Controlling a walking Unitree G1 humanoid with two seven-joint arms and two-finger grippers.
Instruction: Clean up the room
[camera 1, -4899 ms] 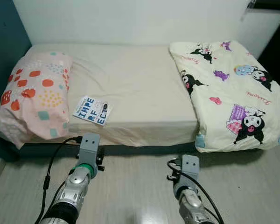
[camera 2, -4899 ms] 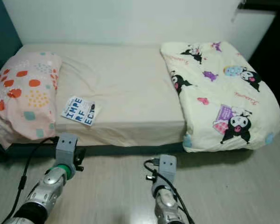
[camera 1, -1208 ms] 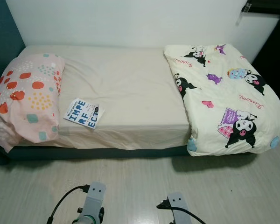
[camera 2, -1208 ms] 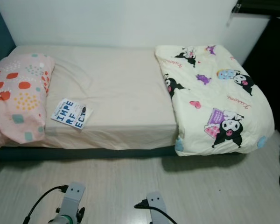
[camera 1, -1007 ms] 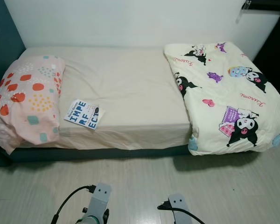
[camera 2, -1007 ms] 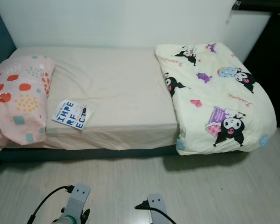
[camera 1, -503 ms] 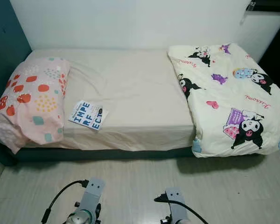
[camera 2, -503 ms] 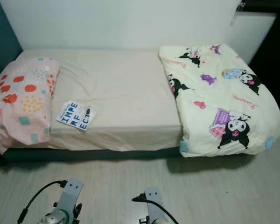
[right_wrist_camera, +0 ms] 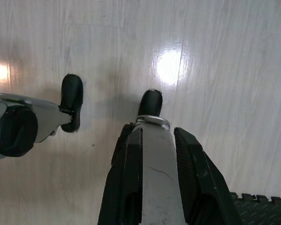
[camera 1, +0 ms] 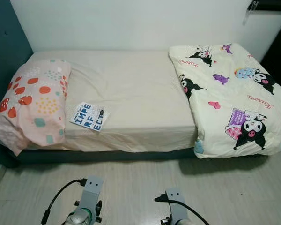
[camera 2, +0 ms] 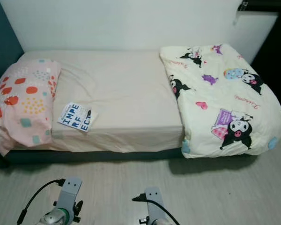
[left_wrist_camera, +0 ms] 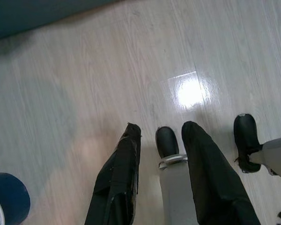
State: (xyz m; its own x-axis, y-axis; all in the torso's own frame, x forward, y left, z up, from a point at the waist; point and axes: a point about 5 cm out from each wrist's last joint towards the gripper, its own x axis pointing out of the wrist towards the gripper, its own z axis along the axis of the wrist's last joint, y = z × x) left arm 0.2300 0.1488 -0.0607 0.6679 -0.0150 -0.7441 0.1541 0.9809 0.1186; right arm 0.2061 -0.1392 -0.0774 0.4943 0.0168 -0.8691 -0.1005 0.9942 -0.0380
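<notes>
1. Left eye view, left of centre: a white paperback book with big blue letters on its cover (camera 1: 88,116) lies flat on the cream-sheeted bed (camera 1: 131,93), near the front edge, just beside the pillow.
2. The pink pillow with red, yellow and teal spots (camera 1: 33,101) fills the left end of the bed, its lower corner drooping over the edge.
3. A cream quilt printed with black-and-white cartoon figures (camera 1: 232,93) covers the right end and hangs over the front side.
4. Behind the bed stands a white wall (camera 1: 131,23); a dark teal wall (camera 1: 4,47) closes the upper left.
5. At the bottom of the frame both arms hang low over the pale wood-look floor (camera 1: 131,183).
6. In the wrist views the left gripper (left_wrist_camera: 157,136) has its fingers parted a moderate gap, holding nothing; the right gripper (right_wrist_camera: 152,133) likewise, empty, with the robot's black feet below them.
</notes>
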